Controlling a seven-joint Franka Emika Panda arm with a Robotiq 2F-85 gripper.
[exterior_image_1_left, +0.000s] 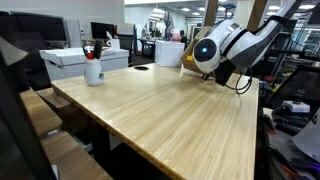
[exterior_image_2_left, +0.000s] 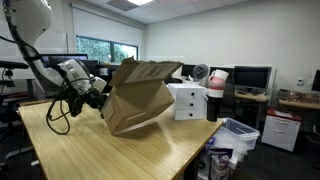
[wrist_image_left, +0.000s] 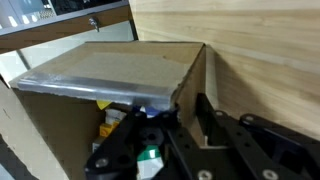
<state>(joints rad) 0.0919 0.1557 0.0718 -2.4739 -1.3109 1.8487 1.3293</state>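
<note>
The gripper (exterior_image_2_left: 97, 90) is closed tight, its jaws pinching the rim of a brown cardboard box (exterior_image_2_left: 140, 95). The box hangs tilted just beyond the gripper, with its mouth turned toward the gripper. Its lower corner seems to touch the wooden surface (exterior_image_2_left: 120, 155) below.

The wrist view looks into the open mouth. A few coloured packets (wrist_image_left: 112, 126) lie inside, too blurred to count.

The box looks light and stiff. Cardboard of this kind creases easily and may tear at a pinched edge, and the loose contents could slide toward the mouth at this tilt. The folded rim is probably the safest place to hold it, or one wall near a corner.

There is one box and one gripper. Farther from the gripper, past the box, there appears to be a white drawer unit. One white cup (exterior_image_1_left: 93, 70) holding pens stands well away, across the surface.
</note>
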